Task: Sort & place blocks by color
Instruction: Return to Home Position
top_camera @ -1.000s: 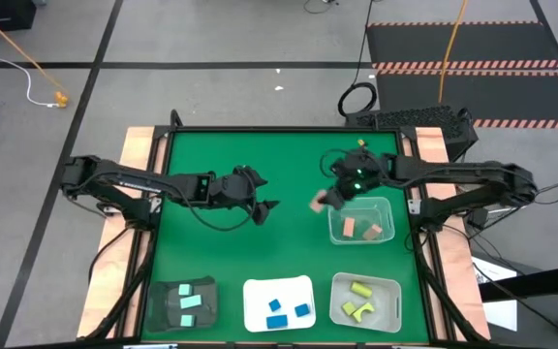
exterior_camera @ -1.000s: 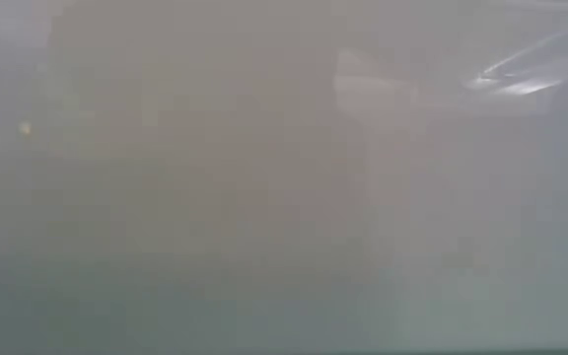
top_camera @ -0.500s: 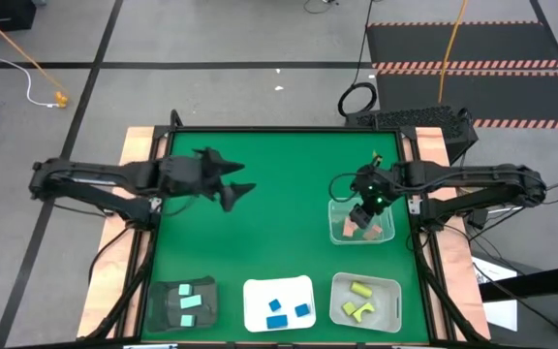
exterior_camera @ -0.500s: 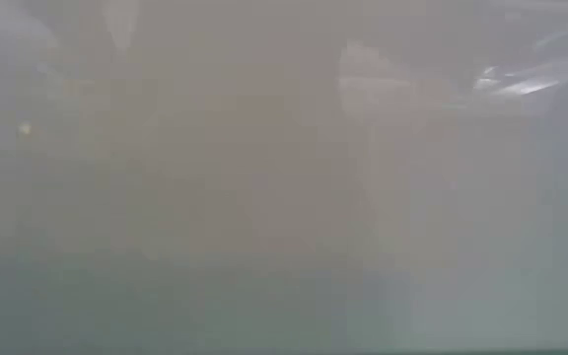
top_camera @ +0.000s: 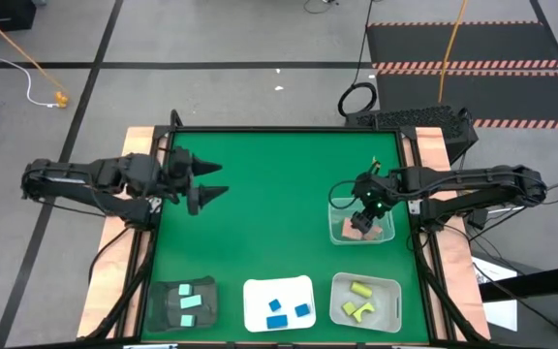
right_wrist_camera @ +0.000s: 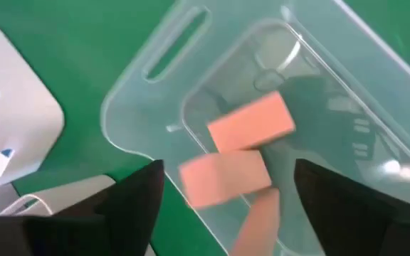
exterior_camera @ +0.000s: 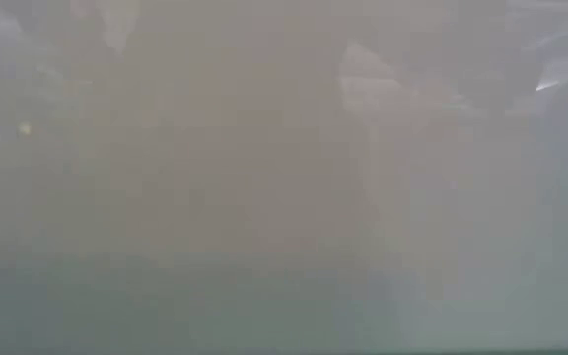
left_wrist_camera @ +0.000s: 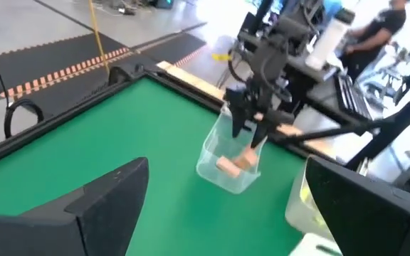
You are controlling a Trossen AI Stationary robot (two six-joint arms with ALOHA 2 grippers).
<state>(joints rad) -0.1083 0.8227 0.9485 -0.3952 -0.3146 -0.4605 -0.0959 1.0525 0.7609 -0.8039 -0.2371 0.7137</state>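
Three tan blocks [right_wrist_camera: 251,124] lie in the clear bin [right_wrist_camera: 155,64] at the table's right. My right gripper [right_wrist_camera: 228,167] hovers open just above them, its fingers on either side of the blocks and apart from them; in the high view it is over the bin [top_camera: 335,206]. My left gripper [top_camera: 223,178] stands open and empty at the table's left, above the green mat. Mint blocks [top_camera: 192,301], blue blocks [top_camera: 279,308] and yellow blocks [top_camera: 358,291] lie in three containers along the near edge. The low view is fogged over.
Along the near edge stand a dark tray [top_camera: 163,312], a white tray [top_camera: 255,291] and a pale bin [top_camera: 390,289]. The green mat [top_camera: 279,194] lies bare between the arms. A person sits at a desk beyond the table [left_wrist_camera: 376,28].
My right gripper has carried a tan block from just left of the clear bin to above it, toward the table's right edge; that block now lies in the bin, apart from the fingers. My left gripper has drawn back toward the table's left edge.
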